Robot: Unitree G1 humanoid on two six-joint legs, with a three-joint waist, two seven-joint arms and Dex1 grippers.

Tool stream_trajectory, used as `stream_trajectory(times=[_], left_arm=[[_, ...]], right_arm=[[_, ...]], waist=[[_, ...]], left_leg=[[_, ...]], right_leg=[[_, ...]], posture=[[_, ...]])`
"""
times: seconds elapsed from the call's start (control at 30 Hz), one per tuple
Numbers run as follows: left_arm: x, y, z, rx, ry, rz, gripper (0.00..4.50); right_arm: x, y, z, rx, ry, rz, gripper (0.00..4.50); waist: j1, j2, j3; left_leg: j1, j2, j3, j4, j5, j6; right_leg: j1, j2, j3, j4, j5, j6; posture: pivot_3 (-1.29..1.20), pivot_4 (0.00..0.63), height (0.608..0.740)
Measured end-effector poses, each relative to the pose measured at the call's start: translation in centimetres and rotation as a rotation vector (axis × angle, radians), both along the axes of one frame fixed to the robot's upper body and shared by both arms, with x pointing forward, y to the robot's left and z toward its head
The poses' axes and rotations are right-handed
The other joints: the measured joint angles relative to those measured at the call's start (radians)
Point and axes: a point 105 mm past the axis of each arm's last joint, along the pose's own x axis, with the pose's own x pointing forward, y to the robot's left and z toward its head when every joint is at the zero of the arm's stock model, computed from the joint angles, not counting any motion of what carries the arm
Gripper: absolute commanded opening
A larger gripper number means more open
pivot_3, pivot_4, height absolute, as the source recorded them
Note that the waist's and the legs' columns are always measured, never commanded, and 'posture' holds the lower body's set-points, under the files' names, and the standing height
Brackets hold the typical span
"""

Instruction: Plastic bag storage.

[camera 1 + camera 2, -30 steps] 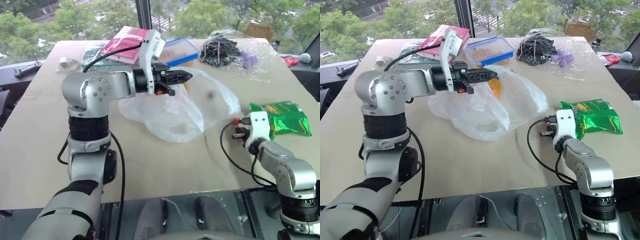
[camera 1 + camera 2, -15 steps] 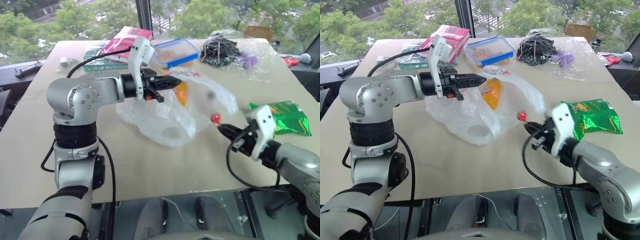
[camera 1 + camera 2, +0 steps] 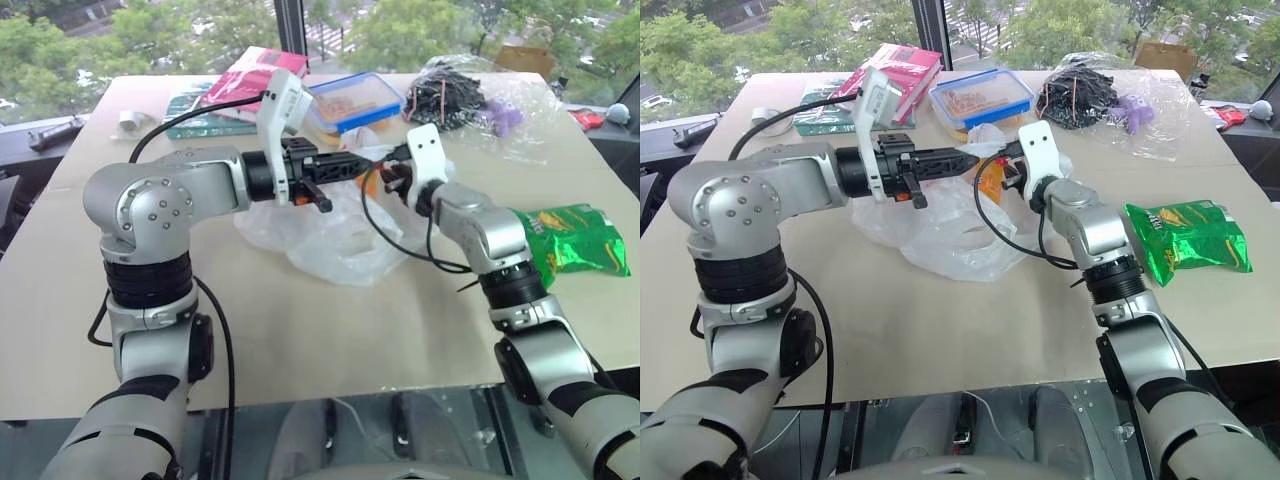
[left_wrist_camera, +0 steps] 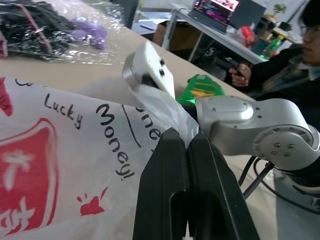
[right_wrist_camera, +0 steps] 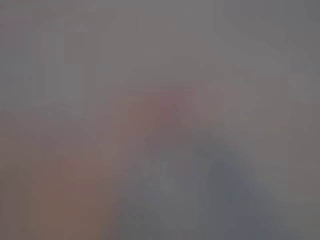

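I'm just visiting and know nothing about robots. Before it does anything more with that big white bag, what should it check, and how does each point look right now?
1. Left hand shut on the plastic bag: ok, the film is pinched between its fingers.
2. Right hand up at the bag, next to the left hand: ok.
3. Right hand has hold of the bag: cannot tell, its fingers are hidden in the film.
4. Bag lifted off the table: not ok, most of it lies on the tabletop.
5. Green snack packet apart from the bag: ok.
6. Blue-lidded box apart from the bag: cannot tell, the bag's edge reaches close to it.
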Motion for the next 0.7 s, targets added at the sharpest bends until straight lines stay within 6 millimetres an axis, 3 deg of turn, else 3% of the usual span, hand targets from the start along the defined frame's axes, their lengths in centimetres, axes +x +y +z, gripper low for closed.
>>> stream_trajectory(times=[0.03, 0.2, 0.3, 0.4, 0.47, 0.53, 0.6, 0.67, 0.7], left_arm=[[0.1, 0.0, 0.0, -0.001, 0.001, 0.006, 0.0], [1.6, 0.5, -0.6, -0.026, 0.034, 0.097, 0.0], [2.5, 1.1, -0.7, -0.051, 0.053, 0.144, 0.0], [2.8, 1.0, -0.9, -0.057, 0.06, 0.147, 0.0], [3.0, 0.9, -1.0, -0.059, 0.06, 0.146, 0.0], [3.1, 0.7, -1.2, -0.055, 0.064, 0.133, 0.0], [3.3, 0.7, -1.4, -0.056, 0.07, 0.135, 0.0], [3.5, 0.8, -1.3, -0.063, 0.065, 0.137, 0.0], [3.5, 0.7, -1.3, -0.064, 0.065, 0.135, 0.0]], right_arm=[[-0.1, -0.1, -0.1, -0.009, -0.005, 0.007, 2.8], [-5.6, -1.7, -0.3, -0.06, -0.036, 0.143, 2.8], [-10.3, -3.6, 1.9, -0.027, -0.082, 0.196, 2.8], [-12.5, -4.8, 3.7, 0.003, -0.122, 0.19, 2.8], [-13.8, -5.8, 4.1, 0.017, -0.123, 0.168, 3.71], [-14.9, -7.8, 3.8, -0.028, -0.098, 0.084, 4.43], [-15.5, -10.2, 3.4, -0.061, -0.079, -0.038, 4.43], [-16.3, -13.7, 1.3, -0.091, 0.003, -0.217, 4.43], [-16.5, -14.5, 0.7, -0.098, 0.026, -0.261, 4.43]], waist=[[-0.001, 0.0, 0.0], [0.006, 0.001, 0.0], [0.006, 0.001, 0.0], [0.003, 0.001, 0.0], [0.003, 0.001, 0.0], [0.005, 0.001, 0.0], [0.008, 0.0, 0.0], [0.012, 0.0, 0.0], [0.013, 0.0, 0.0]], left_leg=[[-0.001, 0.0, 0.0, 0.0, 0.0, 0.0], [-0.004, -0.001, -0.003, 0.001, 0.0, 0.0], [-0.004, -0.001, -0.003, 0.003, 0.0, 0.0], [0.001, 0.0, -0.003, 0.003, -0.001, 0.001], [0.003, 0.0, -0.003, 0.003, -0.002, 0.003], [0.003, 0.0, -0.003, 0.003, -0.001, 0.003], [0.002, 0.0, -0.002, 0.003, -0.001, 0.003], [0.002, 0.0, -0.001, 0.003, -0.001, 0.002], [0.002, -0.001, -0.001, 0.003, 0.0, 0.001]], right_leg=[[0.0, 0.0, 0.0, 0.0, 0.0, 0.0], [-0.002, -0.001, -0.003, -0.001, 0.0, 0.0], [-0.002, -0.001, -0.003, -0.001, 0.0, 0.0], [0.002, 0.0, -0.002, 0.001, 0.0, 0.0], [0.003, 0.0, -0.002, 0.001, 0.0, 0.0], [0.003, 0.0, -0.002, 0.001, 0.0, 0.0], [0.003, 0.0, -0.001, 0.001, 0.0, 0.0], [0.003, 0.0, -0.001, 0.0, 0.0, 0.0], [0.003, 0.0, 0.0, 0.0, 0.0, 0.0]], posture=[[0.0, 0.15, 0.74], [0.0, 0.15, 0.74], [0.0, 0.15, 0.74], [0.0, 0.15, 0.74], [0.0, 0.15, 0.74], [0.0, 0.15, 0.74], [0.0, 0.15, 0.74], [0.0, 0.15, 0.74], [0.0, 0.15, 0.74]])
